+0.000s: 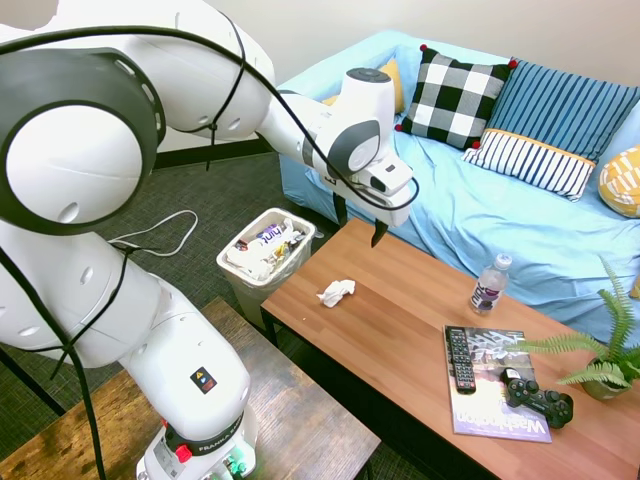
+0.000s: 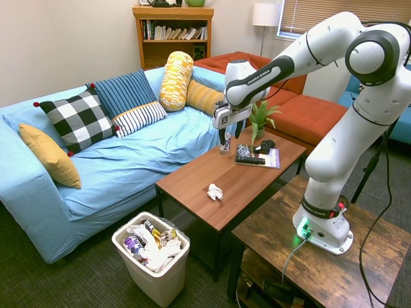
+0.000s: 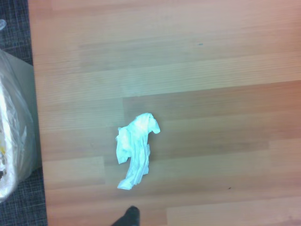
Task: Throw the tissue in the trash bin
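While the hand (image 1: 358,226) hangs open and empty above the surface (image 1: 420,340), the tissue (image 1: 336,292) lies near the edge beside the trash bin (image 1: 262,262); a centred descent over it is advised.

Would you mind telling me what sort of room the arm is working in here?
Most likely a living room: a sofa under a blue cover with cushions, a low wooden coffee table holding a remote and game controller, and a bookshelf behind.
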You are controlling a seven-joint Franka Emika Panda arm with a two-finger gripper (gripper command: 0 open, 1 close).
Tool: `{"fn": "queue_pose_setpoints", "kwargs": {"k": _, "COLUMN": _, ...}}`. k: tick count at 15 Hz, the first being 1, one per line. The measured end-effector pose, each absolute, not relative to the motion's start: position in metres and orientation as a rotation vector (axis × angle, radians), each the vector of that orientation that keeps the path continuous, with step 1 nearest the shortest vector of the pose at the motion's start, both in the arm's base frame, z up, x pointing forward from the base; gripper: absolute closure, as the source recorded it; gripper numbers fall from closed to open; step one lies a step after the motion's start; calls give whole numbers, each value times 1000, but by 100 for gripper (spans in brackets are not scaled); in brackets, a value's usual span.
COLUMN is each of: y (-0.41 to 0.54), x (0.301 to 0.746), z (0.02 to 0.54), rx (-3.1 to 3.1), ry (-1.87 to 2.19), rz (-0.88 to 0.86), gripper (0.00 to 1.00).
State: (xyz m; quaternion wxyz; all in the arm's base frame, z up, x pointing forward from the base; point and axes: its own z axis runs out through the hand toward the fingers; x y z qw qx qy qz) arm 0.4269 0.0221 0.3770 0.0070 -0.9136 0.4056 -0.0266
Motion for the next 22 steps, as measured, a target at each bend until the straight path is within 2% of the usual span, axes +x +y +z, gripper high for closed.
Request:
{"fn": "queue_pose_setpoints", "kwargs": {"k": 4, "y": 20, "x": 432, "z": 369, "rx": -2855, "ry": 1276, "rz": -73, "gripper": 0}}
{"fn": "queue_pose_setpoints", "kwargs": {"k": 7, "y": 25, "x": 450, "z": 338, "rx": -2863, "ry": 1270, "rz": -31, "gripper": 0}}
{"fn": "queue_pose_setpoints", "kwargs": {"k": 12, "y": 55, "x": 491, "z": 264, "rx": -2890, "ry": 1295, "rz": 129, "gripper": 0}}
{"fn": "queue_pose_setpoints", "kwargs": {"k": 18, "y": 75, "x": 513, "z": 166, "rx": -2938, "ry": 1377, "rz": 299, "gripper": 0}}
{"fn": "queue_pose_setpoints", "kwargs": {"k": 22, "y": 77, "x": 520, "z": 127, "rx": -2949, "ry": 1403, "rz": 356, "gripper": 0}}
